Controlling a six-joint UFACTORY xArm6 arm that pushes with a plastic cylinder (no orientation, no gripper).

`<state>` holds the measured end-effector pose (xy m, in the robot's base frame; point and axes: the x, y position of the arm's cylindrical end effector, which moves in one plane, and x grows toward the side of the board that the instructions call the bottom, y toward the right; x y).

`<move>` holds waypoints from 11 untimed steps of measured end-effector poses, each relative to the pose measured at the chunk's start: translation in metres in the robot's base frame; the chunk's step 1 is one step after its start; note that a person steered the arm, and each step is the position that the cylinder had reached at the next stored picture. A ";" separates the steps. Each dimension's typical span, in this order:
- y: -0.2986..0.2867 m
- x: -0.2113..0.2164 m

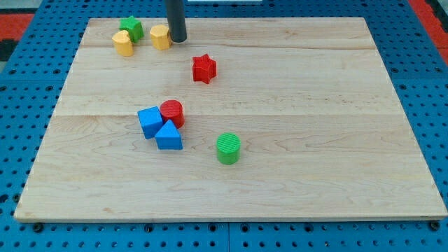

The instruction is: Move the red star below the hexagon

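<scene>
The red star (204,68) lies in the upper middle of the wooden board (315,105). The yellow hexagon (160,37) sits near the view's top left, up and to the left of the star. My tip (177,39) rests at the hexagon's right side, touching or nearly touching it, and stands above and left of the red star, well apart from it.
A green star (131,28) and a yellow block (123,43) sit left of the hexagon. A red cylinder (172,113), a blue cube (150,122) and a blue triangle (168,136) cluster at centre left. A green cylinder (228,148) stands to their lower right.
</scene>
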<state>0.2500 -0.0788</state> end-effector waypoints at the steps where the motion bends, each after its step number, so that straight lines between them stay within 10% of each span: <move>1: 0.082 0.000; 2: 0.166 0.036; 6: 0.035 0.126; 11: -0.006 0.072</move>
